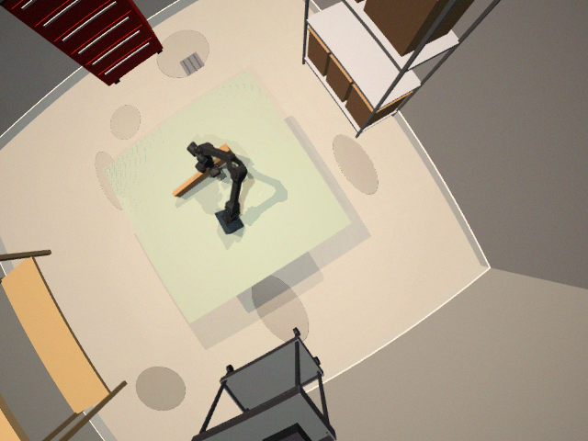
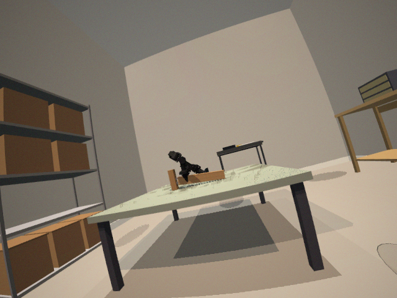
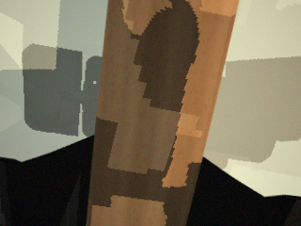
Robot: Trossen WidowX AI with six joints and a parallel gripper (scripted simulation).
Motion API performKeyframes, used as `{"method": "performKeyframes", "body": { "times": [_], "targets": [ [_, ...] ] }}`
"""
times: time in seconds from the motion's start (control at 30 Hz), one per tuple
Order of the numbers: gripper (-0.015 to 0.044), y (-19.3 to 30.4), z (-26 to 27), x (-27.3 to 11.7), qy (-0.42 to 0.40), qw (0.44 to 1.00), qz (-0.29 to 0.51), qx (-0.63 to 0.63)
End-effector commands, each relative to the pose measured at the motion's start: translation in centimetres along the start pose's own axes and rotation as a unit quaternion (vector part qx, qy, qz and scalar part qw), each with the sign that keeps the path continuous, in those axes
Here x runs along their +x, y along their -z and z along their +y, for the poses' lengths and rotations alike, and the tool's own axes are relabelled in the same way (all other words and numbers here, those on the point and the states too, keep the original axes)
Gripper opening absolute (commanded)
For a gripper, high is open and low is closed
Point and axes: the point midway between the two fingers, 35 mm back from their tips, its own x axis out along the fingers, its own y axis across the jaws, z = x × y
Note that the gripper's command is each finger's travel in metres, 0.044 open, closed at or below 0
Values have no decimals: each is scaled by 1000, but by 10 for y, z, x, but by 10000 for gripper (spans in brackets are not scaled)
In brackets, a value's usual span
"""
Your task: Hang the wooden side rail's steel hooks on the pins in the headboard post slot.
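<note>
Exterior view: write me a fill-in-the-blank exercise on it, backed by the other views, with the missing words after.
1. The tool is closed on the wooden side ____.
2. The upright wooden piece standing on the table at the near end of the arm's work is the headboard ____.
3. The steel shelving unit is loaded with brown ____.
4. The drawer cabinet in the top view is coloured ____.

Missing words: rail; post; boxes; red.

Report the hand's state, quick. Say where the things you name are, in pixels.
Hand (image 1: 214, 173) (image 2: 185, 178): closed on the wooden rail (image 1: 188, 185) (image 2: 208, 176) (image 3: 155, 141).
</note>
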Motion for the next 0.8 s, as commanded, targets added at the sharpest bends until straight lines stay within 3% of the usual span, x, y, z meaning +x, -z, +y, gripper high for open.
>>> {"method": "performKeyframes", "body": {
  "times": [0.0,0.77],
  "targets": [
    [0,2,0,-2,5,1000,0,0],
    [0,4,-1,-3,5,1000,0,0]
  ]
}}
